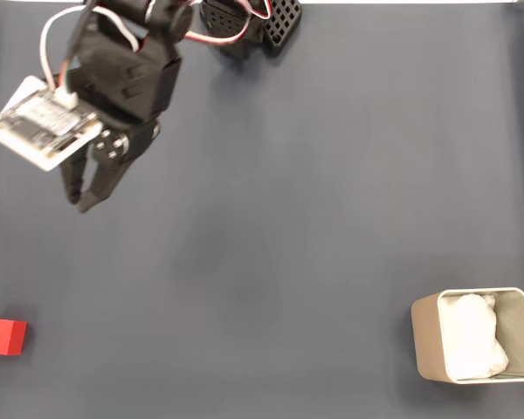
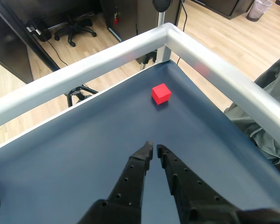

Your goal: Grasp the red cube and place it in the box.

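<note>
The red cube [image 1: 3, 336] lies on the dark mat at the lower left edge of the fixed view; in the wrist view the red cube [image 2: 161, 93] sits near the table's far corner. The box [image 1: 428, 336], beige with white lining, stands at the lower right of the fixed view. My gripper [image 1: 77, 201] hangs over the upper left of the mat, well above the cube in that view. In the wrist view my gripper [image 2: 154, 148] points toward the cube with its black fingers nearly touching, nothing between them.
The arm's base [image 1: 244, 26] stands at the top edge of the fixed view. A raised metal rail [image 2: 130, 46] borders the table near the cube. An office chair [image 2: 74, 28] and floor lie beyond it.
</note>
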Controlling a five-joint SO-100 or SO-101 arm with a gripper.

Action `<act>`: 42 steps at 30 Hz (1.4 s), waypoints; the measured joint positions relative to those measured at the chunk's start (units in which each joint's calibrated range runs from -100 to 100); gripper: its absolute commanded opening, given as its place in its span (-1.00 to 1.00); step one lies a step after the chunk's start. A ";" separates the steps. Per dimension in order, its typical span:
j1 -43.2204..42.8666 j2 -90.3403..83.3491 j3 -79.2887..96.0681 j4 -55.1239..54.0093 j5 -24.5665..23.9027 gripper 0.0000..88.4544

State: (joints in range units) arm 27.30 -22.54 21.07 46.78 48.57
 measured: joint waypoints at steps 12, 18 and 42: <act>2.30 15.89 -13.38 0.00 -0.05 -0.95; 2.30 23.62 -19.08 0.00 -0.88 -0.90; 4.30 49.59 -43.04 -0.32 -2.34 -0.67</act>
State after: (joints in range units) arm 31.60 27.05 -21.97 46.46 46.23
